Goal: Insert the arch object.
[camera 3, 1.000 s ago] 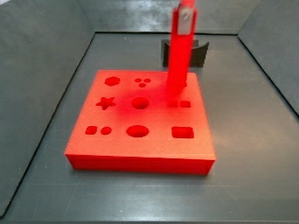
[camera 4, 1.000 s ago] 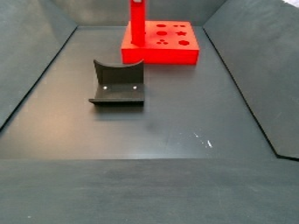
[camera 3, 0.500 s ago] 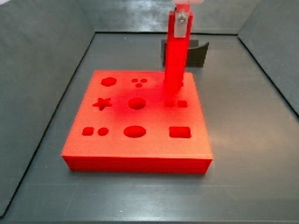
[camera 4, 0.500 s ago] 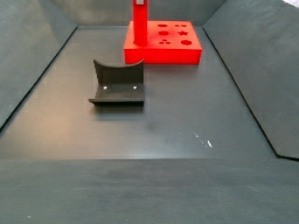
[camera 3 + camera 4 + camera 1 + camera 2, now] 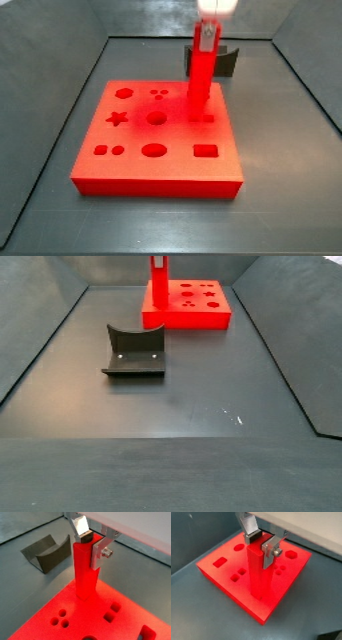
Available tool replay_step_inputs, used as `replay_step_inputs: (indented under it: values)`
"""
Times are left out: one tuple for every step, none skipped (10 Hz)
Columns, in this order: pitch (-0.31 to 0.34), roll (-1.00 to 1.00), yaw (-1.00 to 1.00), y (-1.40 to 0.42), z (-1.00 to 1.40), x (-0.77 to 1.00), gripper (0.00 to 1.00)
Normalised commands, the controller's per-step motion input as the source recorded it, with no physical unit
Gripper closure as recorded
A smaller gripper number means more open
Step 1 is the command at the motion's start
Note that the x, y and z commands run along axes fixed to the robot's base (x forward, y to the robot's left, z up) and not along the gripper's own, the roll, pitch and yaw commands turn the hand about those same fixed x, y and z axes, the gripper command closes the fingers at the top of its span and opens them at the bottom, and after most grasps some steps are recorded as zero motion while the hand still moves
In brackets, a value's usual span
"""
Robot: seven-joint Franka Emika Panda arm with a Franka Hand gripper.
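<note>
The arch object, a long bright red bar point(image 5: 85, 567), stands upright with its lower end on the red board point(image 5: 67, 607), near the board's edge on the fixture's side. My gripper point(image 5: 92, 544) is shut on the bar's top end, with a silver finger on each side. Both show again in a wrist view, the bar point(image 5: 258, 572) and the gripper point(image 5: 262, 546) over the board point(image 5: 228, 582). In both side views the bar point(image 5: 201, 70) point(image 5: 158, 296) rises from the board point(image 5: 160, 170) point(image 5: 201, 318). I cannot see whether its lower end sits in a hole.
The dark fixture point(image 5: 134, 351) stands on the grey floor apart from the board, and shows behind the bar in a side view point(image 5: 230, 60) and in a wrist view point(image 5: 47, 554). The board has several shaped holes. Sloping grey walls point(image 5: 54, 90) ring the floor.
The gripper and the bar have shifted only slightly over the board. The bar stays upright in the same spot.
</note>
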Motion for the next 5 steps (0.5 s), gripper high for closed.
replay_step_inputs:
  values:
    - [0.170,0.14,-0.18,0.00,-0.31,0.29,1.00]
    - [0.154,0.13,-0.15,0.00,-0.29,0.24,1.00]
    - [0.121,0.11,-0.13,0.00,-0.31,0.16,1.00]
    - [0.111,0.07,-0.13,0.00,-0.33,0.14,1.00]
    - [0.109,0.06,-0.13,0.00,-0.31,0.13,1.00]
